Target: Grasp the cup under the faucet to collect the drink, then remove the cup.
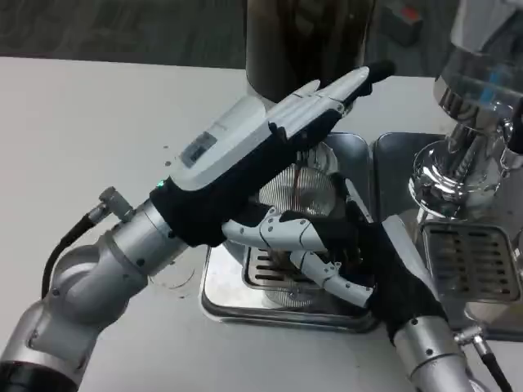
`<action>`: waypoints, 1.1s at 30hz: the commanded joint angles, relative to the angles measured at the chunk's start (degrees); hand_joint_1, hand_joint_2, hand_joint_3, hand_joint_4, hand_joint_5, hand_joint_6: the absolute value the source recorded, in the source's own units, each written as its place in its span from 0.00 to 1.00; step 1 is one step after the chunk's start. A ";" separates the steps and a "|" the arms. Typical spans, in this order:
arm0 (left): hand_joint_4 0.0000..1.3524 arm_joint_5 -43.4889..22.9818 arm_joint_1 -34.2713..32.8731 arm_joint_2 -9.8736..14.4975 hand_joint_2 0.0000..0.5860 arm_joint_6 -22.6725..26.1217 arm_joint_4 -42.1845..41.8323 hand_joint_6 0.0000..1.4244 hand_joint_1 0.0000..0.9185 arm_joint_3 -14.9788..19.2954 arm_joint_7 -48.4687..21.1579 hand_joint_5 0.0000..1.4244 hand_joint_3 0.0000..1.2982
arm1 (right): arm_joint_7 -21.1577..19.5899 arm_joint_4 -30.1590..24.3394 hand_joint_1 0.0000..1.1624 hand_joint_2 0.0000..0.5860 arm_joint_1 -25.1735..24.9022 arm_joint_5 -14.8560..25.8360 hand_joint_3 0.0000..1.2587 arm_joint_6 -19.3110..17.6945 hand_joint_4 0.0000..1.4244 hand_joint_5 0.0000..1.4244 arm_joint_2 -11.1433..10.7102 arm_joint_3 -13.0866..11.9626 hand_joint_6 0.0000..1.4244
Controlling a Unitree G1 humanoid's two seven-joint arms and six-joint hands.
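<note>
Here the white worktop [98, 122] takes up most of the head view, with a dark cylindrical drink dispenser [306, 37] standing at its far edge. In front of the dispenser sits a steel drip tray [221, 294] with a slotted grate, and just beside it on the right a second steel tray [470, 261] with its own grate, under a shiny chrome fitting [458, 163].

The silver left forearm [90, 286] reaches in from the lower left. The left robot hand [261, 135] lies over the first tray, white back upward, its fingers stretched straight out together toward the dispenser. It grips nothing that can be seen.

The right robot hand [327, 249] comes in from the lower right, its black palm side over the tray grate. Its white fingers lie open across the lower part of the cup [306, 188], a clear ribbed cup standing on the first tray below the dispenser, between the two hands. The left robot hand covers the cup's upper part, so whether that hand touches it cannot be told. Whether the cup holds any drink cannot be made out either.
</note>
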 commanded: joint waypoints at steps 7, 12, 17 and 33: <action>0.00 1.31 0.48 0.32 0.21 0.68 -0.97 0.03 0.00 -0.05 0.65 0.06 0.00 | 0.27 1.98 0.48 0.40 -1.22 0.86 0.00 -1.93 0.00 0.00 0.53 0.03 0.00; 0.00 1.36 1.51 1.42 0.22 1.31 -2.30 0.03 0.00 3.43 3.69 0.06 0.00 | 0.39 2.53 0.48 0.40 -1.53 1.19 0.00 -2.37 0.00 0.00 0.42 -0.13 0.00; 0.00 0.26 3.26 2.41 0.22 1.34 -4.04 0.03 0.00 7.07 5.50 0.06 0.00 | 0.62 2.96 0.48 0.40 -1.95 1.52 0.00 -2.73 0.00 0.00 0.30 -0.26 0.00; 0.00 -8.00 17.44 5.16 0.22 5.20 -6.88 0.03 0.00 18.47 6.99 0.07 0.00 | 1.22 3.28 0.48 0.41 -2.02 2.29 0.00 -3.58 0.00 0.00 0.02 0.02 0.00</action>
